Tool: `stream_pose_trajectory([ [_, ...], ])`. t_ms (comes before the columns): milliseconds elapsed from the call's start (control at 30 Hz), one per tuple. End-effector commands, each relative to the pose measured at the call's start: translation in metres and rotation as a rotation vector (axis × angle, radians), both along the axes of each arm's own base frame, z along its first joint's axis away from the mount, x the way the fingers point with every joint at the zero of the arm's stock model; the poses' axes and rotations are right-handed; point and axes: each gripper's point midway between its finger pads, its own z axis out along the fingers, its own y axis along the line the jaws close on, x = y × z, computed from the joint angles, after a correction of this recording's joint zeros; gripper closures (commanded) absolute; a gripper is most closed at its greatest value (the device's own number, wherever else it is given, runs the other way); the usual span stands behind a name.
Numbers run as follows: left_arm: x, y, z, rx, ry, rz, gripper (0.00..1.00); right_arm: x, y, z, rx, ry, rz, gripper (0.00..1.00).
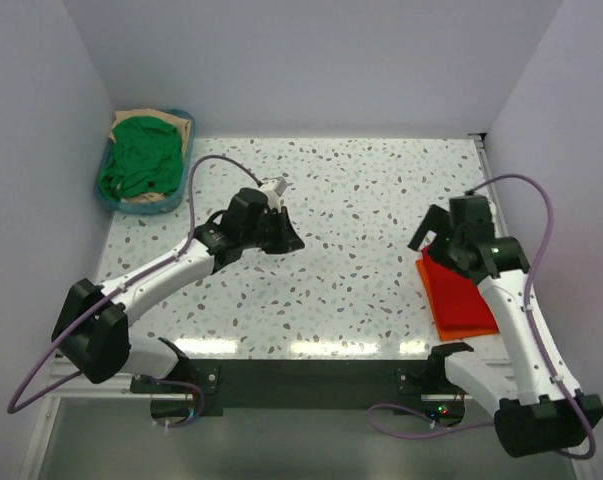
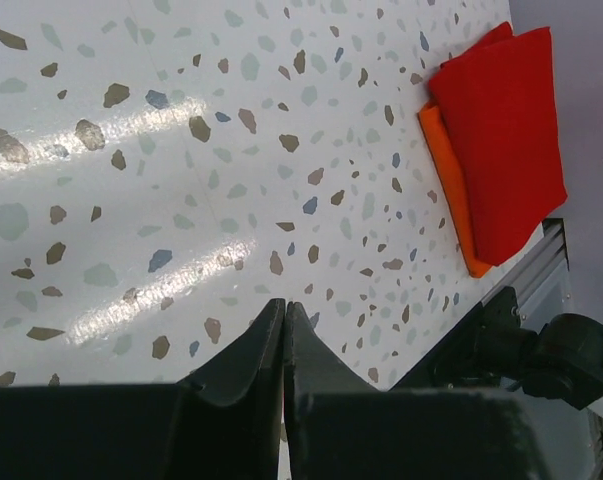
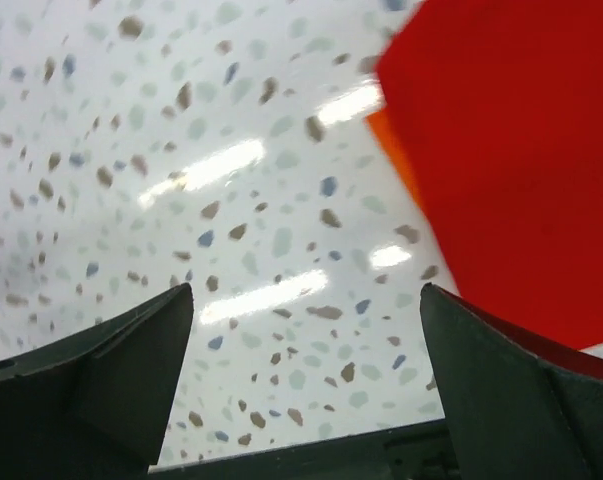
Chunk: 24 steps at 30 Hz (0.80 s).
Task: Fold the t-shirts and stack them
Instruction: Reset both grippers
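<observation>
A folded bright red t-shirt (image 1: 459, 292) lies on a folded orange t-shirt (image 1: 471, 328) at the table's right edge. The pair also shows in the left wrist view, red (image 2: 506, 140) over orange (image 2: 449, 180), and in the right wrist view, red (image 3: 511, 150) over an orange sliver (image 3: 394, 150). A crumpled green t-shirt (image 1: 141, 160) lies on a tan one (image 1: 177, 127) in the basket at far left. My left gripper (image 1: 289, 242) (image 2: 283, 312) is shut and empty over the bare mid table. My right gripper (image 1: 428, 240) (image 3: 306, 310) is open and empty, just left of the stack's far corner.
A teal plastic basket (image 1: 106, 195) stands in the far left corner against the wall. White walls close in the table on the left, back and right. The speckled tabletop (image 1: 361, 200) lies between the arms. A dark rail (image 1: 311, 375) runs along the near edge.
</observation>
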Motion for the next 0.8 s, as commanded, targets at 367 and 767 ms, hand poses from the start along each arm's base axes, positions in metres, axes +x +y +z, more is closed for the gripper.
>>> stream_pose_trajectory([
  [367, -0.002, 0.073, 0.022, 0.099, -0.214, 0.216, 0.81, 0.045, 0.18, -0.005, 0.019, -0.178, 0.521, 0.01],
  [767, -0.019, 0.106, 0.023, 0.14, -0.243, 0.297, 0.79, 0.037, 0.181, 0.004, 0.017, -0.233, 0.583, 0.01],
])
